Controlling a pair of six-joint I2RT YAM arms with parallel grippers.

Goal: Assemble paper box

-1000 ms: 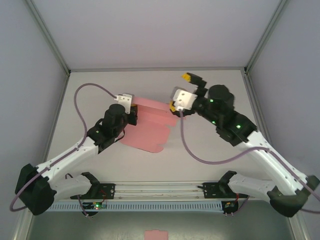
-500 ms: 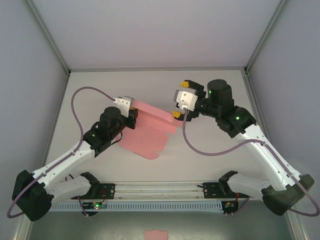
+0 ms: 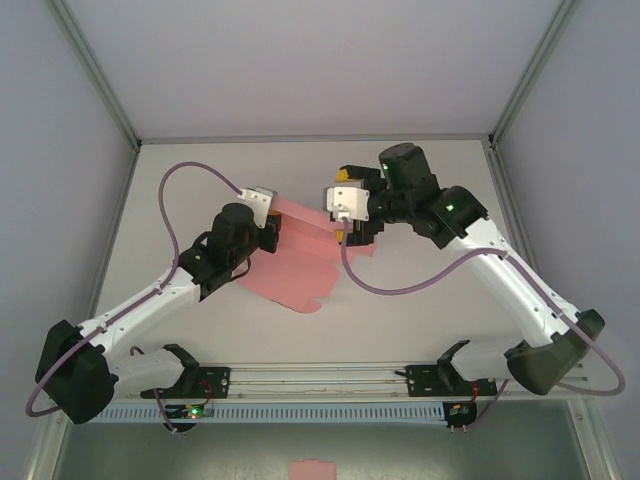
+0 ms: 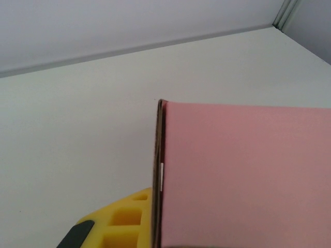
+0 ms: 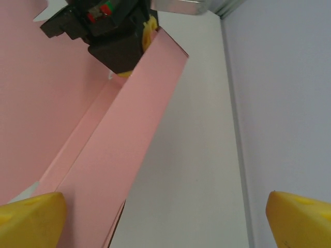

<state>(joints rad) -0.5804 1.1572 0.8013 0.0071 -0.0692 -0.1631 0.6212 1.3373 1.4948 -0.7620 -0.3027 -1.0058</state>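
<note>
The paper box (image 3: 300, 268) is a pink cut-out sheet lying partly flat mid-table, its far flap (image 3: 305, 220) folded up. My left gripper (image 3: 272, 233) is shut on the left end of that flap. In the left wrist view the card (image 4: 243, 175) stands on edge against a yellow finger (image 4: 119, 222), and the other finger is hidden behind it. My right gripper (image 3: 347, 222) is open at the flap's right end. In the right wrist view the folded pink strip (image 5: 119, 150) runs past the left fingertip (image 5: 31, 217), with bare table between the tips.
A small pink paper scrap (image 3: 312, 468) lies below the front rail (image 3: 320, 378). Grey enclosure walls (image 3: 560, 70) stand at the back and sides. The purple cables (image 3: 400, 300) loop over the table beside each arm.
My right arm has swung left and its wrist has turned, bringing the open gripper up to the flap's right end. The left gripper and sheet shifted slightly.
</note>
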